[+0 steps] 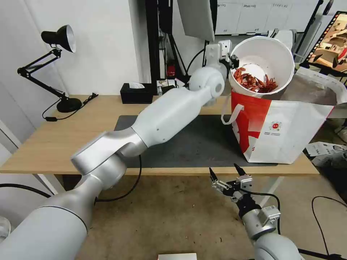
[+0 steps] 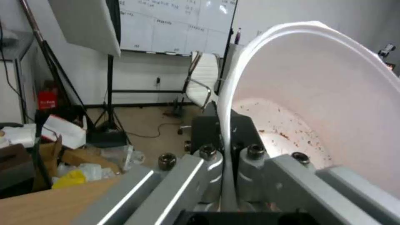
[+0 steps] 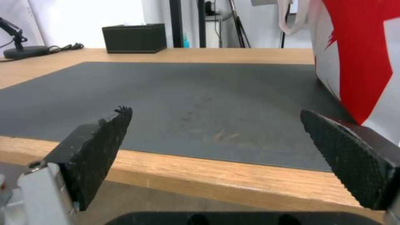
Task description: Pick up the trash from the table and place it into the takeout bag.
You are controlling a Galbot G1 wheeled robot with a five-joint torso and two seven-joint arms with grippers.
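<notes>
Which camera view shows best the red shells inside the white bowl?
The head view: the red shells lie in plain sight in the tilted white bowl above the takeout bag. The left wrist view shows the bowl's stained inner wall, held by the left gripper.

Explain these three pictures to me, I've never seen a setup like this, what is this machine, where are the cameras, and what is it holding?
This is a two-armed robot at a wooden table. The wide picture comes from a camera on its head; the other two come from cameras on its wrists. The left gripper is raised above the takeout bag, shut on the rim of a white bowl of red shells, which is tipped on its side. The right gripper waits open, low by the table's front edge. The bag stands on a dark grey mat. A black tissue box and a desk lamp sit at the back.
</notes>
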